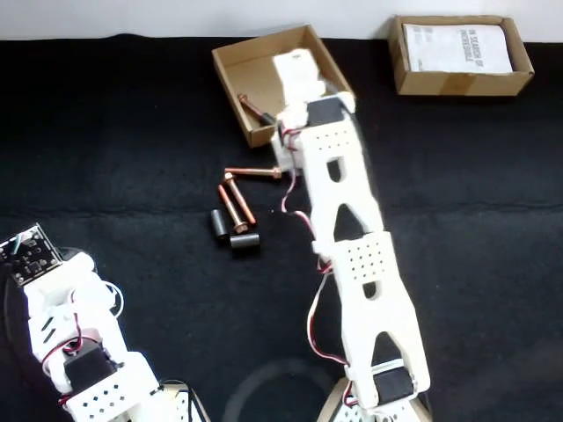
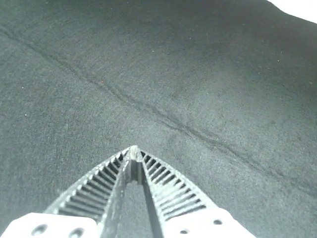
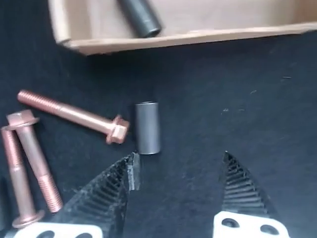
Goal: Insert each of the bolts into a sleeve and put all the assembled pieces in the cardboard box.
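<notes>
My right gripper (image 3: 181, 161) is open just above the black cloth, close in front of the cardboard box (image 3: 173, 39). A grey sleeve (image 3: 147, 127) lies free just beyond one of its fingertips (image 3: 132, 166). A copper bolt (image 3: 74, 115) lies with its head next to that sleeve, and two more bolts (image 3: 25, 163) lie side by side farther off. Inside the box (image 1: 230, 66) rests a bolt seated in a dark sleeve (image 1: 253, 110). Two loose dark sleeves (image 1: 233, 233) sit beside the paired bolts (image 1: 234, 203). My left gripper (image 2: 132, 151) is shut over bare cloth, holding nothing.
A second cardboard box (image 1: 519, 66) holding a printed sheet stands at the back right. The right arm (image 1: 343, 202) stretches from the front edge to the box. The left arm (image 1: 62, 308) sits folded at the front left corner.
</notes>
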You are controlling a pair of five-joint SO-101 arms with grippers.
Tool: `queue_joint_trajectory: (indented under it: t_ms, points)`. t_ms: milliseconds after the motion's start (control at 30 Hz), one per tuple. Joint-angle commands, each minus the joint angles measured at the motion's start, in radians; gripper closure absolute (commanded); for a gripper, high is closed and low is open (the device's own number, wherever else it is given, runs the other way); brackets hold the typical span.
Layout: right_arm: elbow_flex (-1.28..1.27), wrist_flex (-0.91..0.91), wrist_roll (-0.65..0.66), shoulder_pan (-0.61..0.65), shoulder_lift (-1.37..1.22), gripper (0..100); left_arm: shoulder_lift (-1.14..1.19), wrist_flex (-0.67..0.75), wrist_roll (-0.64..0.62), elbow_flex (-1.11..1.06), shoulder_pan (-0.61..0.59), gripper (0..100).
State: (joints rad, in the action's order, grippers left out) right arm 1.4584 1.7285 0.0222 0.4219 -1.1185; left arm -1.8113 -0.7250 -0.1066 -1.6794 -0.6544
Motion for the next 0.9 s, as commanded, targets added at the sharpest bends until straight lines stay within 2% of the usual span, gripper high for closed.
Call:
queue_joint_trajectory:
  t_ms: [0, 633, 867]
  points:
    - [-0.042, -0.067, -0.006, 0.058, 0.122, 75.6, -0.010, -0.003, 0.006, -0.016, 0.013, 99]
    - [-0.426, -0.390, -0.006, 0.005, 0.120, 75.6, -0.010, -0.003, 0.006, -0.016, 0.013, 99]
    - [-0.507, -0.407, -0.006, 0.004, 0.120, 75.6, -0.012, -0.003, 0.006, -0.016, 0.013, 99]
